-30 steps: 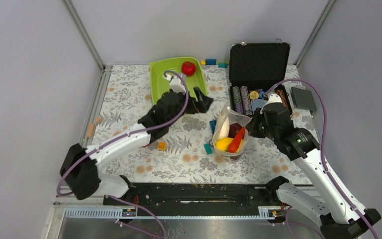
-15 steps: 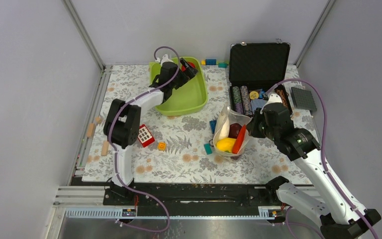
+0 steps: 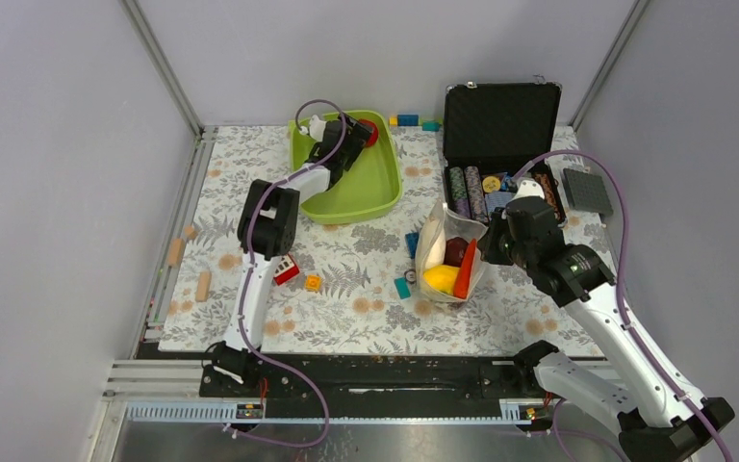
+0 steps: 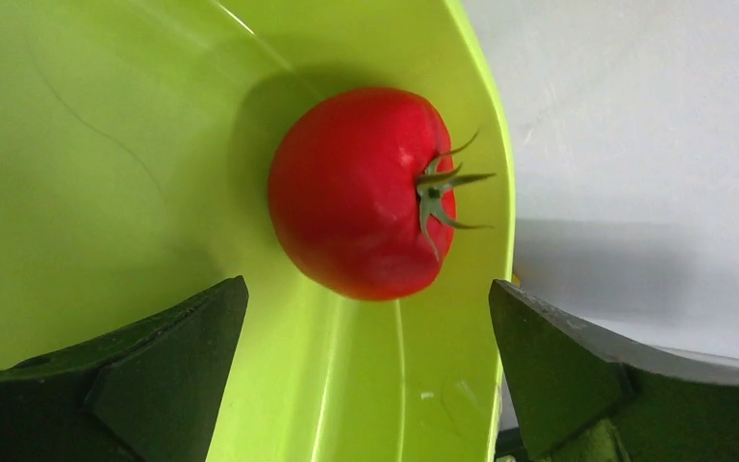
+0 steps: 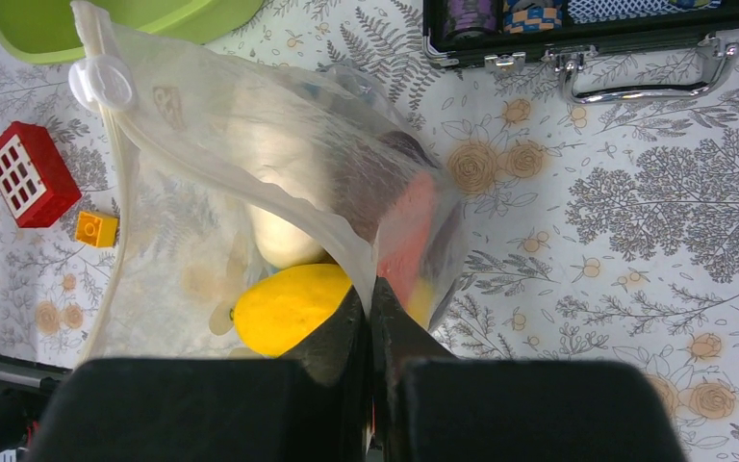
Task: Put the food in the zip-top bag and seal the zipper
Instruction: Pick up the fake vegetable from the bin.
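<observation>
The toy tomato, red with a green stalk, lay on its side in a far corner of the lime-green tray, close against the tray's wall and well apart from the zip-top bag. The left gripper hovered just short of it, jaws spread wide and holding nothing; one finger looked level with the tray's rim. The right gripper was pinched tight on the bag's mouth edge, holding the bag upright and open on the floral tablecloth. Inside were a yellow lemon and white, maroon and orange-red pieces. A good grasp probably meant shifting inward off the rim, advancing until the tomato's widest part sat between the fingers, then closing gently, since so smooth and round a shape could squirt free.
</observation>
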Available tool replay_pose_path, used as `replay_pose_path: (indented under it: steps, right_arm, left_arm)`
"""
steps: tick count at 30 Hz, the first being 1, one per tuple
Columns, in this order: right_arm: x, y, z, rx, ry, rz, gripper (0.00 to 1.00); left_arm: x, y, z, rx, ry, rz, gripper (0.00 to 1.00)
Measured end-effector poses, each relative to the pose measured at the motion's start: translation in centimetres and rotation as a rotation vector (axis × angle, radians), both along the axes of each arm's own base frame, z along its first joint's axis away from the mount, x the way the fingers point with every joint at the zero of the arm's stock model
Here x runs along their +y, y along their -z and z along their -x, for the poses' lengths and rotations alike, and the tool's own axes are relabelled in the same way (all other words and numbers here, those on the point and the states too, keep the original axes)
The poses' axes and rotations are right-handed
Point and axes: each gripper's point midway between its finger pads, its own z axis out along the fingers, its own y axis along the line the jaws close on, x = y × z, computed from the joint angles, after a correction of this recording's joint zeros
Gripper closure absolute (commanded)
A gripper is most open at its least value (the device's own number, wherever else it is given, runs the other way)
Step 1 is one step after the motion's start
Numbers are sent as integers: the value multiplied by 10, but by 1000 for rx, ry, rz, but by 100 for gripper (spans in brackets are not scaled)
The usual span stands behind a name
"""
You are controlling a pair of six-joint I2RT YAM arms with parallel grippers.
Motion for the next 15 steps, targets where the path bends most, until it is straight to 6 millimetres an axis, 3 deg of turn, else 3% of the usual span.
replay_pose_path:
  steps: [10,15]
  right_arm:
    - [-5,1,-3,-8,18,24,100]
    - [-6,2,-4,-5,25,34,100]
  left_arm:
    - [3,7,-27,-12,-100,67,3]
    - [1,8,-39,-34,-119,100,15]
